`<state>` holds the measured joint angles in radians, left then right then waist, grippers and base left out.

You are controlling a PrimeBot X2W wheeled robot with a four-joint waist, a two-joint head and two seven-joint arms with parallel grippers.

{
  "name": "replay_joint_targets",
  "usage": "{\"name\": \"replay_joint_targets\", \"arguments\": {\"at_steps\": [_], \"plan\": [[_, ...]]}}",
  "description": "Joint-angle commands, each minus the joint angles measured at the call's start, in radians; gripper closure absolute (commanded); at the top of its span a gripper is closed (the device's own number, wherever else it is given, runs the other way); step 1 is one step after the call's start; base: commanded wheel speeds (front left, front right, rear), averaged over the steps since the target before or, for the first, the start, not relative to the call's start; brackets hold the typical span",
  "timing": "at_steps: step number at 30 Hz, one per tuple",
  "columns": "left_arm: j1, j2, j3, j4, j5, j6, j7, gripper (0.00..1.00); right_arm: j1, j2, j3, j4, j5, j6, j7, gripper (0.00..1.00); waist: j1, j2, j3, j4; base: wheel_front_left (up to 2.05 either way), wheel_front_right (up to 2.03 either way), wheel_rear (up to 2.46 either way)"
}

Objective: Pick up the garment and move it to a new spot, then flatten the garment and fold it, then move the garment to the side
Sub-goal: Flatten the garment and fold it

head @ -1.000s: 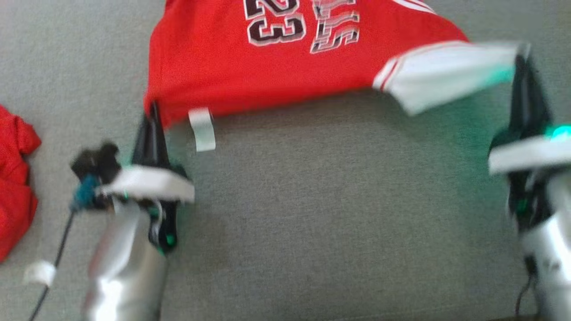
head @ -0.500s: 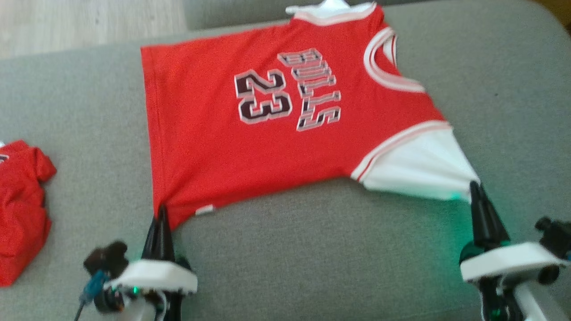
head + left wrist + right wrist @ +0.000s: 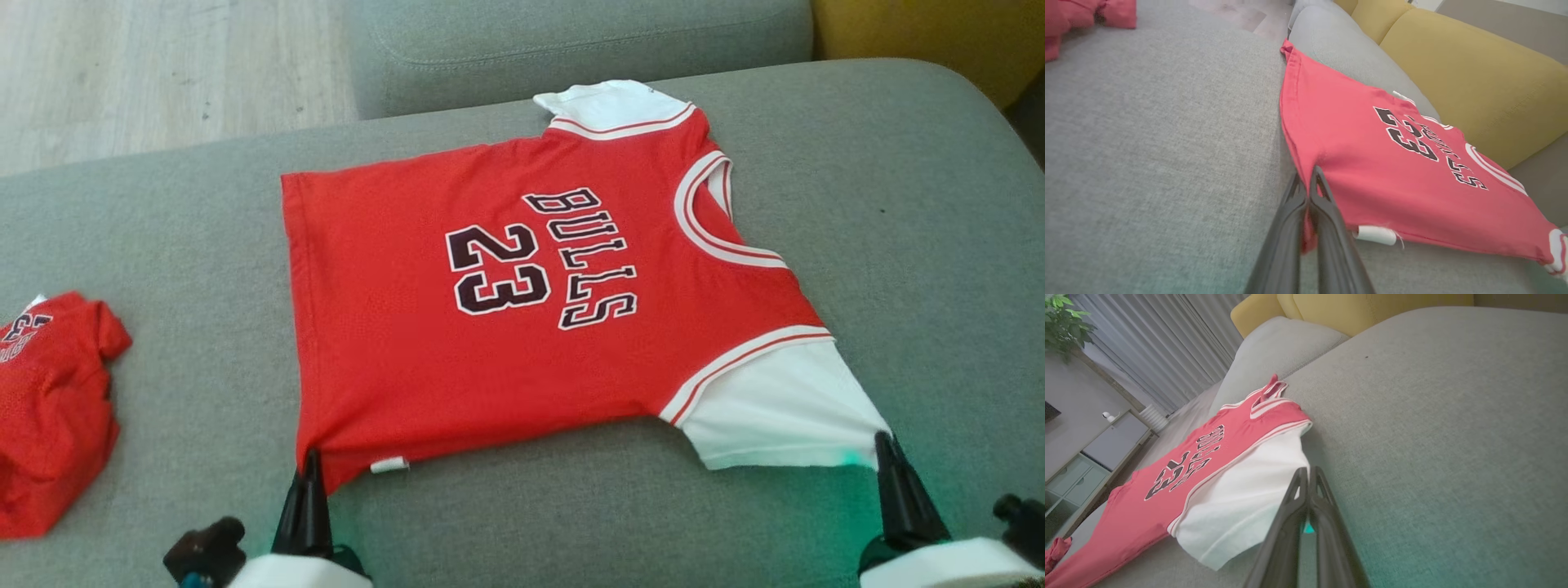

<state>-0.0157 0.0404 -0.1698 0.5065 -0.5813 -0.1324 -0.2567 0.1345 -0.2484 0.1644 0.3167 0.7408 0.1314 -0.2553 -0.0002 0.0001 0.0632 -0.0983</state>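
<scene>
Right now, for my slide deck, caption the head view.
Left tool and right tool pinch near corners of the red jersey, spread flat on the grey sofa.

- A grey upholstered cushion (image 3: 163,245) is carrying everything; its fabric is showing bare on the left, right and near sides.
- A red jersey (image 3: 392,351) is lying spread out across the middle, print facing up, hem pointing left, neckline pointing right.
- Its near white sleeve (image 3: 775,408) is stretching out to the near right; its far white sleeve (image 3: 608,102) is reaching the cushion's far edge.
- A small white label (image 3: 389,465) is sticking out at the jersey's near left corner.
- A crumpled red garment (image 3: 53,408) is lying on the left, well apart from the jersey.
</scene>
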Motion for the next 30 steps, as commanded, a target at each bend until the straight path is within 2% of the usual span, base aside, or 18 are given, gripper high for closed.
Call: {"name": "replay_joint_targets", "arguments": {"at_steps": [1,5,10,21,30], "plan": [[-0.026,0.010,0.022,-0.033,-0.003,0.002,-0.005,1.00,-0.027,-0.020,0.008,-0.034,0.001,-0.001,-0.006,1.00,0.0002,-0.0001,0.003,0.003,0.00,0.00,0.00],[-0.064,0.010,-0.007,-0.071,-0.017,0.002,-0.005,1.00,-0.097,-0.008,0.030,-0.053,-0.014,-0.001,-0.006,1.00,0.0002,-0.0001,0.025,0.020,0.00,0.00,0.00],[-0.146,0.010,-0.040,-0.073,-0.040,0.002,-0.005,1.00,-0.249,0.016,0.046,-0.011,-0.011,-0.001,-0.006,1.00,0.0002,-0.0001,0.068,0.050,0.00,0.00,0.00],[-0.351,0.010,-0.073,0.040,-0.064,0.005,-0.005,1.00,-0.585,0.016,0.051,0.203,-0.025,-0.001,-0.006,1.00,0.0002,-0.0001,0.170,0.103,0.00,0.00,0.00],[-0.486,0.010,-0.111,0.133,-0.088,0.016,-0.005,1.00,-0.761,0.021,0.013,0.370,-0.087,-0.001,-0.006,1.00,0.0002,-0.0001,0.230,0.116,0.00,0.00,0.00]]}}
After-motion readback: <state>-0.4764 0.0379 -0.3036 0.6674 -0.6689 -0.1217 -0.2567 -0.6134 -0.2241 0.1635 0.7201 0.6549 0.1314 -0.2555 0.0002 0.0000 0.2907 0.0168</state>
